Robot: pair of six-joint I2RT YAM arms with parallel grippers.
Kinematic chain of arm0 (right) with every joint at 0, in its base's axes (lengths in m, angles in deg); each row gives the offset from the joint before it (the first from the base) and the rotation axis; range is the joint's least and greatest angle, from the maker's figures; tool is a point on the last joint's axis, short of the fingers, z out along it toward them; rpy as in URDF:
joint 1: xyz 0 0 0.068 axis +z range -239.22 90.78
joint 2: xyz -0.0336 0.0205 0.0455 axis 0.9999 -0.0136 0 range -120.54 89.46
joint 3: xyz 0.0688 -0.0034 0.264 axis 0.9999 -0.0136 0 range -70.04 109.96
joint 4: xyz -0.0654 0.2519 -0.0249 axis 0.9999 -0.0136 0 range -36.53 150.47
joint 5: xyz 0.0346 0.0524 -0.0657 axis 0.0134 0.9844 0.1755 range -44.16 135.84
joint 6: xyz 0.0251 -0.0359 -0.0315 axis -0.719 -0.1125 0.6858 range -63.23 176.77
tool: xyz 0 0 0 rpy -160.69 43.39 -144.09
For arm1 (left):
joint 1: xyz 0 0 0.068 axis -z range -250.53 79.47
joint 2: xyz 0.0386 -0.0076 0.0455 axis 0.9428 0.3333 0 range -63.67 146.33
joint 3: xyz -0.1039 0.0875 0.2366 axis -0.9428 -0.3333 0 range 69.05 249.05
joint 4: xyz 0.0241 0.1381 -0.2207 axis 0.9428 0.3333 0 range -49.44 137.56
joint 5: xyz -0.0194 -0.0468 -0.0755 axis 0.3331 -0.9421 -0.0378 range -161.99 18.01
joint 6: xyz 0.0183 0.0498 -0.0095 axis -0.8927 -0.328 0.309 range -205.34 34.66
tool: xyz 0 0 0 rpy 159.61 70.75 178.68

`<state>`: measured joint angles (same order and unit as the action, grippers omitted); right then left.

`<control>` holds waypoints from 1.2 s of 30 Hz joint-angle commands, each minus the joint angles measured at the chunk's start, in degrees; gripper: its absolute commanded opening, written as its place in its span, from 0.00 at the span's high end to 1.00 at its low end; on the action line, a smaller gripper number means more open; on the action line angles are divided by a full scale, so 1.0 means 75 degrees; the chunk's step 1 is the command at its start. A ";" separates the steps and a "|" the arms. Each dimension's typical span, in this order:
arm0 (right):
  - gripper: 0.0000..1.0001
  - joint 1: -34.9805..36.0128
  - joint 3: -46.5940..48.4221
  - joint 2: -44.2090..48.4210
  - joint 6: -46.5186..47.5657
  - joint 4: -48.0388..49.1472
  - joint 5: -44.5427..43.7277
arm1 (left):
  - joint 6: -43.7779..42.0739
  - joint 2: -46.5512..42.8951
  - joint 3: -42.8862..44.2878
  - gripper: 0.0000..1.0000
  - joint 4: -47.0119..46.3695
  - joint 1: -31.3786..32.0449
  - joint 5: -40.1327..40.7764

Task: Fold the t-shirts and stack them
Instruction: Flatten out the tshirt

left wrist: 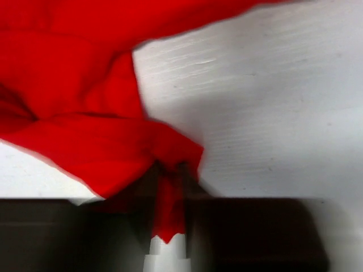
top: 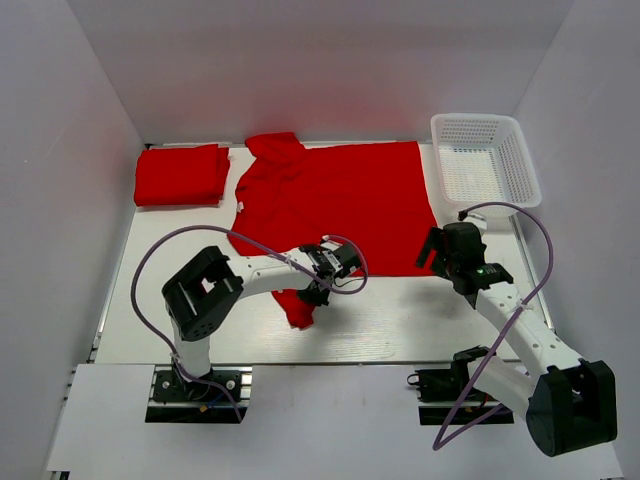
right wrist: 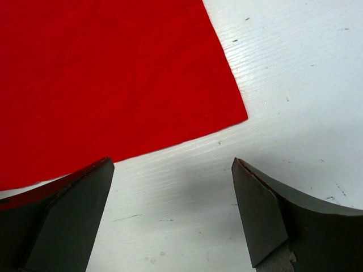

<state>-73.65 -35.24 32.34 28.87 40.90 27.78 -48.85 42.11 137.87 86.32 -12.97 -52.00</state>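
A red t-shirt (top: pixel 340 200) lies spread on the white table, collar toward the back left. My left gripper (top: pixel 318 290) is shut on a bunch of its near-left cloth (left wrist: pixel 168 192), which hangs in a fold (top: pixel 298 310) below the fingers. A folded red t-shirt (top: pixel 182 175) lies at the back left. My right gripper (top: pixel 440 262) is open and empty, just off the spread shirt's near-right corner (right wrist: pixel 229 110); its fingers (right wrist: pixel 71 218) hover over bare table.
A white mesh basket (top: pixel 485 160) stands at the back right, beside the shirt's right edge. White walls enclose the table on the left, back and right. The arm bases sit at the near edge.
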 commanded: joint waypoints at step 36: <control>0.10 -0.0037 -0.0211 -0.0645 0.0075 0.0442 0.0333 | 0.6209 -0.5571 -0.4758 0.86 0.2278 0.0025 -0.1399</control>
<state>-73.78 -37.18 28.08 29.87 42.56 30.75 -7.58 3.14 102.92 101.35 -13.01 -59.39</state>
